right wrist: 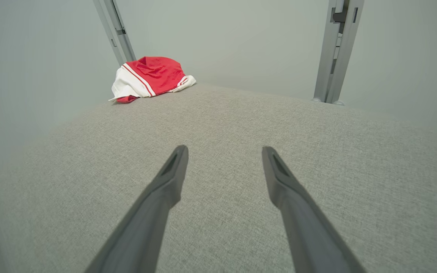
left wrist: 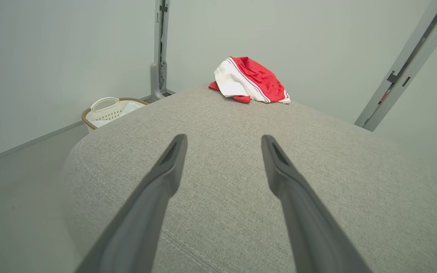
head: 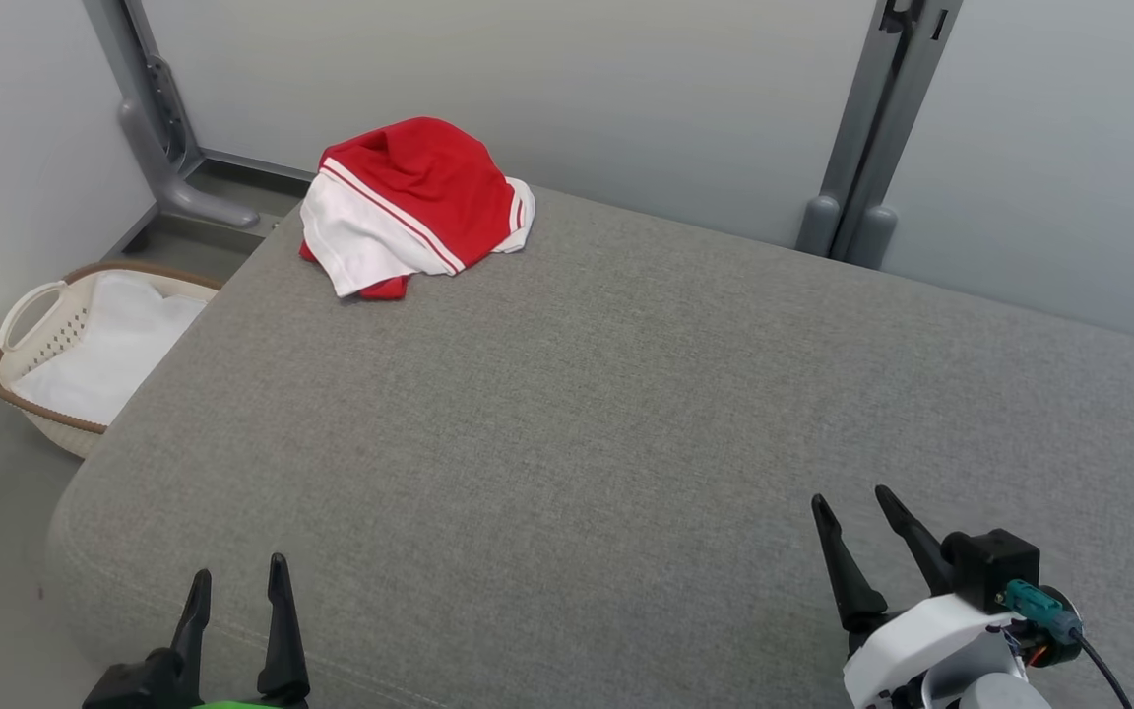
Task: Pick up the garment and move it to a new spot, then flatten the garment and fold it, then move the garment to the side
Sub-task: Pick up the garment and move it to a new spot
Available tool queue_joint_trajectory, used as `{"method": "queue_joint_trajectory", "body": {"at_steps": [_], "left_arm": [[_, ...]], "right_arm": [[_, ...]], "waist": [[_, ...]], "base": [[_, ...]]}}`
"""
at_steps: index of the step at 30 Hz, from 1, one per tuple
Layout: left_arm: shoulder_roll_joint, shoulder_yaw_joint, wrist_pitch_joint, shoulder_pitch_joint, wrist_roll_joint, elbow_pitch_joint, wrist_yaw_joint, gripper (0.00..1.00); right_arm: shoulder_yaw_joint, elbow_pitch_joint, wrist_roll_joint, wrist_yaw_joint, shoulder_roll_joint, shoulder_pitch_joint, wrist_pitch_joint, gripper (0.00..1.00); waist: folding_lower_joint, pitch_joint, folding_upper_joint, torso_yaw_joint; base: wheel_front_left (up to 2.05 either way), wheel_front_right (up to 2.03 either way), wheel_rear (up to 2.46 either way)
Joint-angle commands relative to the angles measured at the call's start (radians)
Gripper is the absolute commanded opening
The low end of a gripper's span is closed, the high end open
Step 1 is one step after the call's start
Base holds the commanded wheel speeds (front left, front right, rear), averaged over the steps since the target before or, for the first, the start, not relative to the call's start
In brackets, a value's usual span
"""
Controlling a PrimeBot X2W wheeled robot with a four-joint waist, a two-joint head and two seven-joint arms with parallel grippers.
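Garment [head: 409,212] bunched at far left corner of bed [head: 626,414].
By near edge, left gripper [head: 239,566] and right gripper [head: 850,494] wide open, empty; bare bed between; basket [head: 60,335] on floor past left edge.

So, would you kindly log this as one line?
stage: pre-pickup | garment: crumpled, far-left corner of cushion | left gripper: fingers apart, empty | right gripper: fingers apart, empty

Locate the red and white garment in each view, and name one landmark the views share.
Head view: the garment lies upper left of centre, at the grey cushion's far left corner.
Left wrist view: garment at top centre, slightly right, on the far edge.
Right wrist view: garment at upper left.
Shared landmark: the grey post standing just left of the garment.
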Motion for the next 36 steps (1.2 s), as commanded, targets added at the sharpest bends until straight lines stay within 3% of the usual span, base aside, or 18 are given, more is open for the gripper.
{"method": "queue_joint_trajectory", "body": {"at_steps": [1,6,9,18,25,31,36], "left_arm": [[0.003,0.002,-0.001,-0.012,0.007,-0.007,-0.004,1.00],[0.009,0.025,-0.001,-0.052,0.014,-0.041,-0.011,1.00],[0.043,0.043,-0.001,-0.118,0.017,-0.071,-0.017,1.00],[0.231,0.106,0.074,-0.486,0.002,-0.136,-0.028,1.00],[0.374,0.096,0.120,-0.763,-0.018,0.046,-0.036,1.00],[0.404,0.106,0.124,-0.929,-0.054,0.280,-0.036,1.00],[0.398,0.081,0.132,-1.015,-0.084,0.463,-0.038,1.00]], "right_arm": [[-0.008,0.001,-0.009,-0.001,-0.005,-0.012,-0.004,1.00],[-0.032,-0.010,-0.037,-0.001,-0.005,-0.023,-0.004,1.00],[-0.045,-0.019,-0.066,-0.001,-0.005,-0.046,-0.004,1.00],[-0.056,-0.045,-0.151,-0.001,-0.005,-0.152,-0.004,1.00],[-0.039,-0.077,-0.217,-0.001,-0.005,-0.260,0.017,1.00],[-0.026,-0.134,-0.270,-0.001,-0.005,-0.317,0.050,1.00],[-0.040,-0.198,-0.314,-0.001,-0.005,-0.320,0.079,1.00]], "waist": [[0.0000,0.009,0.0000,-0.010],[0.0000,0.033,0.0000,-0.026],[0.0000,0.064,0.0000,-0.037],[0.0000,0.199,0.0000,-0.104],[0.0000,0.354,0.0000,-0.197],[0.0000,0.489,0.0000,-0.265],[0.0000,0.583,0.0000,-0.298]], "base": [[0.00,0.00,0.00],[0.00,0.00,0.00],[0.00,0.00,0.00],[0.00,0.00,0.00],[0.00,0.00,0.00],[0.00,0.00,0.00],[0.00,0.00,0.00]]}}
